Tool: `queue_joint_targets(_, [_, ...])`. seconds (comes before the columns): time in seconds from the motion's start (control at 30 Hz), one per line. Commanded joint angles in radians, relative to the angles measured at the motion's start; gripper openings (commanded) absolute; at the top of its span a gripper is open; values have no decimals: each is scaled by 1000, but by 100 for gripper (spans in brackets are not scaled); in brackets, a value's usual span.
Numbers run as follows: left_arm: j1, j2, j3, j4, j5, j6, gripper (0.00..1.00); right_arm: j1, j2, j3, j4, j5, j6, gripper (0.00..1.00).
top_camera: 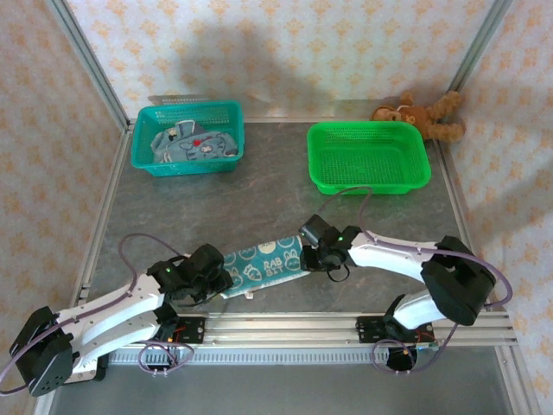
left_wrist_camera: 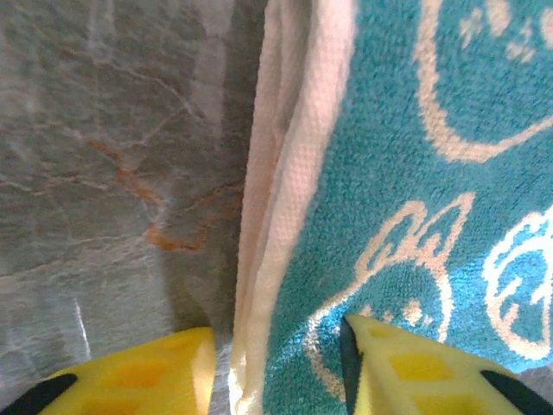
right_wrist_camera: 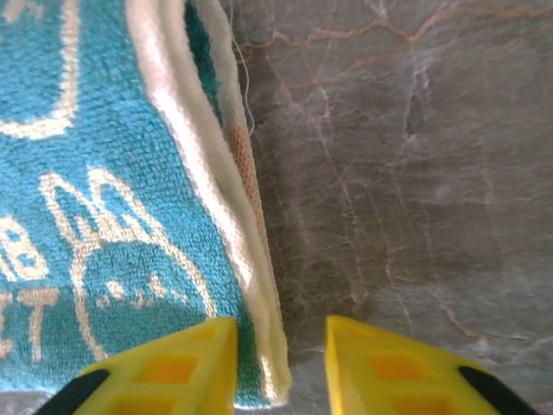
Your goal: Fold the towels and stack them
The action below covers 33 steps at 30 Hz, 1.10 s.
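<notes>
The left tool point(left_wrist_camera: 276, 367), fingers apart, straddles the left hem of the rabbit-print towel point(top_camera: 263, 264). The right tool point(right_wrist_camera: 281, 359), also apart, straddles its right hem. That towel lies on the worktop point(top_camera: 259, 194) as a narrow strip and seems part-folded. Beyond it to the left, the teal basket point(top_camera: 143, 147) holds crumpled towels point(top_camera: 197, 147). Beyond it to the right, the green basket point(top_camera: 370, 184) has no stack yet, so most work looks left.

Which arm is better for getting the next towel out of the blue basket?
Probably the left. The teal basket of towels sits far left, closer to the left gripper; the right gripper is nearer the green basket.
</notes>
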State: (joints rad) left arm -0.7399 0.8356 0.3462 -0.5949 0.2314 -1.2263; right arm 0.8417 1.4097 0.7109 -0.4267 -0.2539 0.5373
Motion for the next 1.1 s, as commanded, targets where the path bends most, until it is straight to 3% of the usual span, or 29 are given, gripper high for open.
queue_joint_targets(0.0, [-4,3,57,-94,-88,45,49,3,-58,45,-30,80,-30,39])
queue_joint_targets(0.2, [-4,49,81,-39,-156,100,51,3,-31,61,20,92,-61,48])
queue_joint_targets(0.4, [-4,157,94,-3,-187,137,50,3,26,68,82,91,-71,48])
queue_joint_targets(0.8, [-4,207,61,70,-177,134,37,64,133,80,131,122,-38,51])
queue_joint_targets(0.97, [-4,214,54,82,-167,133,36,111,203,87,140,151,-21,50])
queue_joint_targets(1.07, [-5,214,50,88,-159,131,35,132,243,80,147,171,-3,40])
